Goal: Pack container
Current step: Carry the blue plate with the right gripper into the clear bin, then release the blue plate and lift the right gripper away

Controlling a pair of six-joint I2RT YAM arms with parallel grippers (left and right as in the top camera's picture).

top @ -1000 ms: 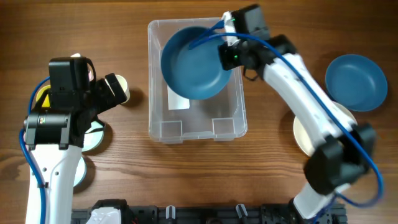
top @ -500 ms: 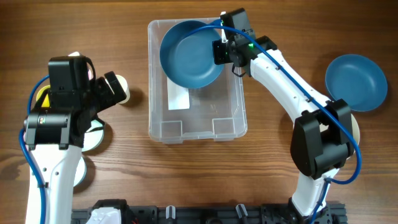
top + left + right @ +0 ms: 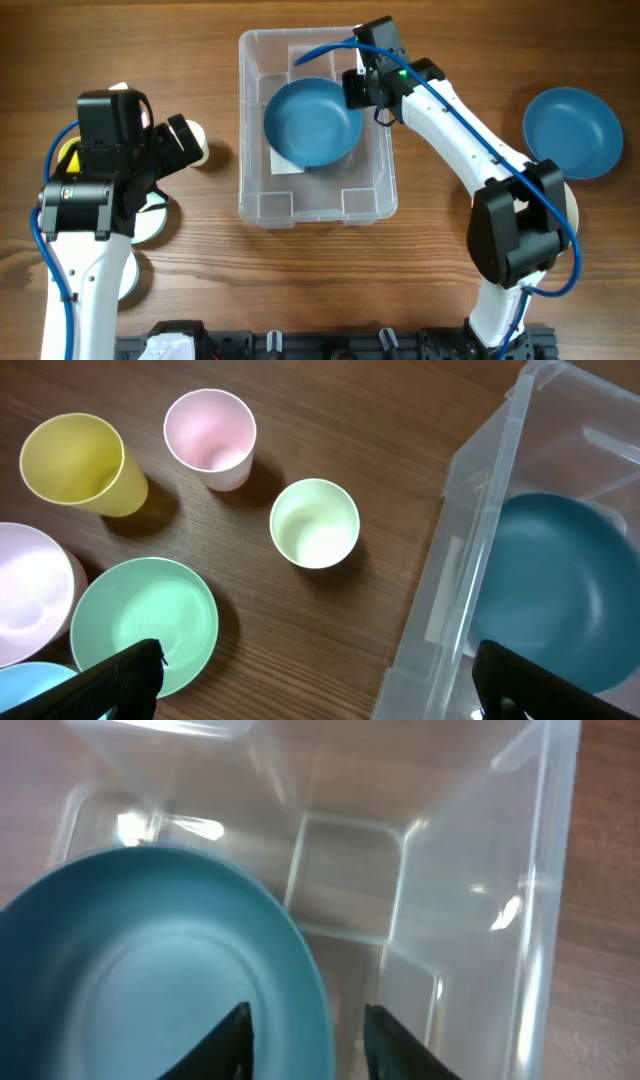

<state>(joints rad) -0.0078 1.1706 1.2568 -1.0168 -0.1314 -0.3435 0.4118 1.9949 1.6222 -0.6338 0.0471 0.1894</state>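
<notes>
So the blue bowl (image 3: 312, 122) just went down. Half a second back it was held up over the 12 o'clock end of the container (image 3: 252, 190); now it sits lower and roughly in the middle, covering most of the white label (image 3: 283, 163). The container itself hasn't budged: centre of the table, a bit toward 12.

The right gripper (image 3: 312, 1038) is at the bowl's 2 o'clock rim. In the wrist view its fingers (image 3: 238, 1032) are spread, one inside the rim and one outside, with a gap on both sides, so it looks like a let-go rather than a pinch. I'd call that item one packed, and next up is backing the arm out without tipping the bowl.

The left gripper (image 3: 320, 685) is spread wide with nothing in it, hanging over the cups at the container's 9 o'clock side.

Plenty left to pack: a second bowl (image 3: 572, 130) out at 3 o'clock, plus a yellow cup (image 3: 75, 460), a pink cup (image 3: 208, 435), a pale green cup (image 3: 315, 522) and a green bowl (image 3: 145, 622).

Hard to make out:
- I can't tell if the bowl is flat on the base or leaning on a wall.
- Both wrist views show just the fingertips at the bottom edge.
- From overhead the left arm hides most of the cups.
- Something white under the right arm at about 4 o'clock is mostly covered.
</notes>
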